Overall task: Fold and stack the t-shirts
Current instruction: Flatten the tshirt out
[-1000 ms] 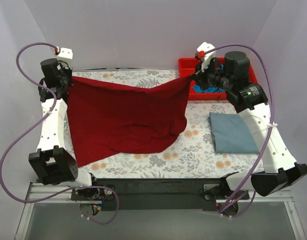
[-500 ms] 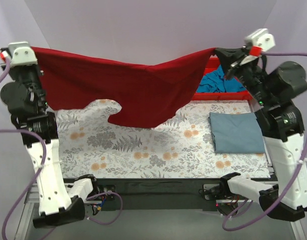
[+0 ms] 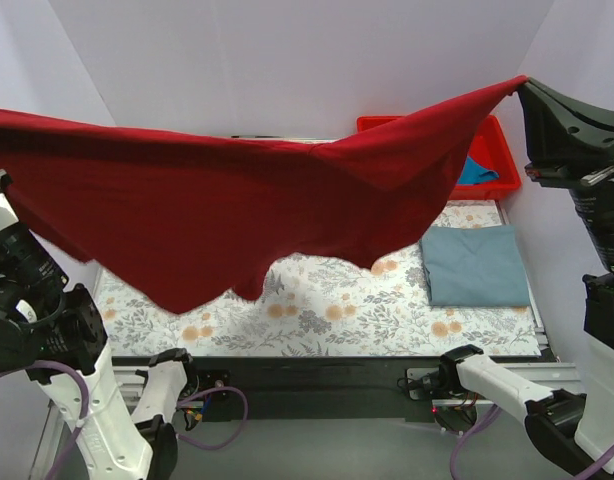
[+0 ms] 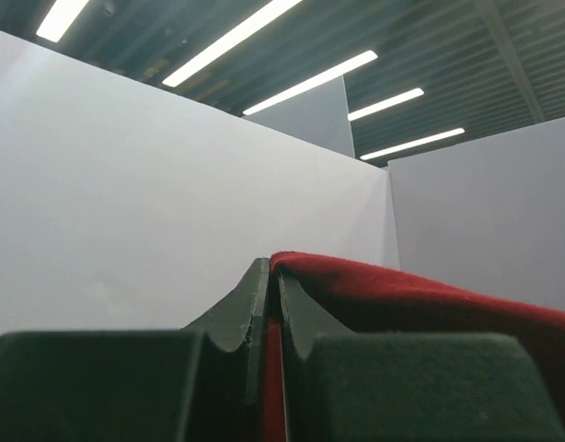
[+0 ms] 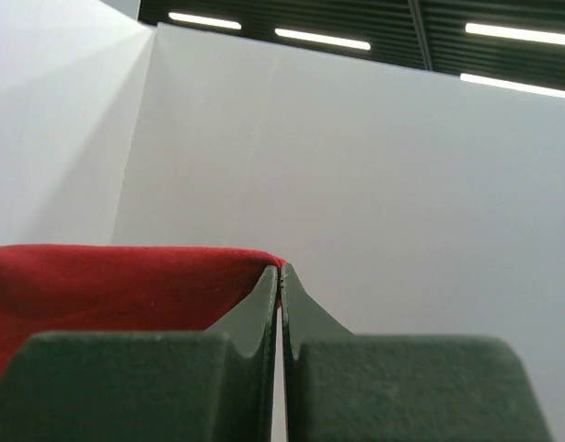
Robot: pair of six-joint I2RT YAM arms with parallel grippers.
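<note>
The left end effector (image 4: 272,281) pinches the dark red t-shirt (image 4: 411,296) between closed fingers. The cloth trails off rightward. White walls (image 4: 126,203) rise behind.

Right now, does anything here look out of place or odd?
Nothing damaged or spilled. The dark red t-shirt hangs unevenly, sagging between the left gripper and the right gripper. The teal-blue t-shirt sits in the red bin, mostly hidden.

Spread flat below: a table (image 3: 317,312) in a pale floral print, grey leaves and orange blooms. Tucked into its 1 o'clock corner: a red plastic bin (image 3: 497,188), partly hidden. Closed in at 9, 12 and 3 o'clock by plain white walls (image 3: 287,70). Along the 6 o'clock edge, a black bar (image 3: 327,372). Overhead in both wrist views, long lit ceiling strips (image 4: 310,81) against a dark ceiling (image 4: 430,55).
</note>
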